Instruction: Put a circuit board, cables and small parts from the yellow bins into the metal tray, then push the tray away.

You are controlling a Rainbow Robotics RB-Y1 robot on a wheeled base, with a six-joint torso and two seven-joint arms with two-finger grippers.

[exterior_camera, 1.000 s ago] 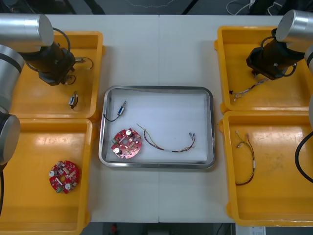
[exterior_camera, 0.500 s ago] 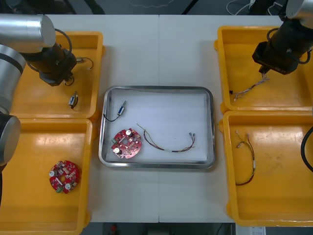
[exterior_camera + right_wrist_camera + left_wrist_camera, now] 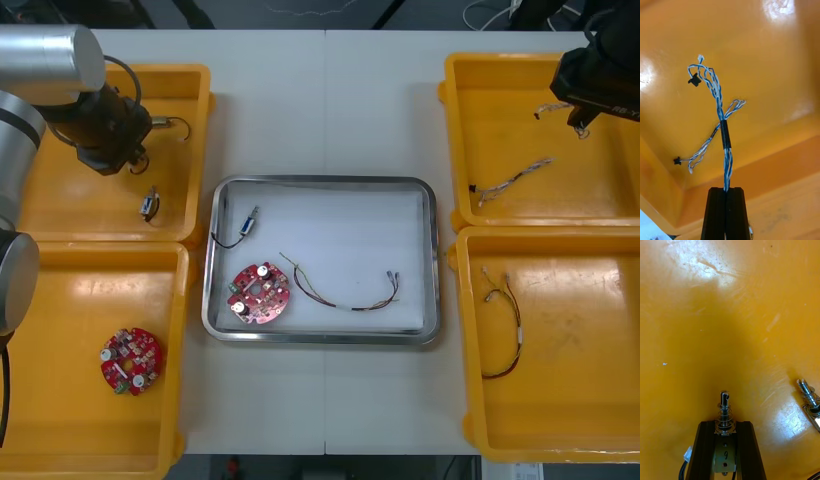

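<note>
In the far left yellow bin (image 3: pixel 60 215) my left gripper (image 3: pixel 112 148) hangs low over the floor. The left wrist view has it (image 3: pixel 725 423) shut on a small metal part (image 3: pixel 724 405) with a spring and a pin. Over the far right yellow bin (image 3: pixel 500 130) my right gripper (image 3: pixel 584 112) is shut on a twisted blue and white cable (image 3: pixel 548 108), which hangs free of the bin floor (image 3: pixel 720 123) from the closed fingertips (image 3: pixel 727 189). The metal tray (image 3: pixel 425 330) holds a red circuit board (image 3: pixel 260 293), a red and yellow cable (image 3: pixel 345 291) and a small metal part (image 3: pixel 248 220) on a black lead.
A second blue and white cable (image 3: pixel 510 182) lies in the far right bin. Two more small metal parts (image 3: pixel 150 203) (image 3: pixel 176 125) lie near my left gripper, one beside its fingers (image 3: pixel 808 395). The near left bin holds a circuit board (image 3: pixel 130 360), the near right bin a cable.
My right gripper has risen and moved toward the far right corner of its bin, lifting a blue and white cable. The left arm has hardly moved.
</note>
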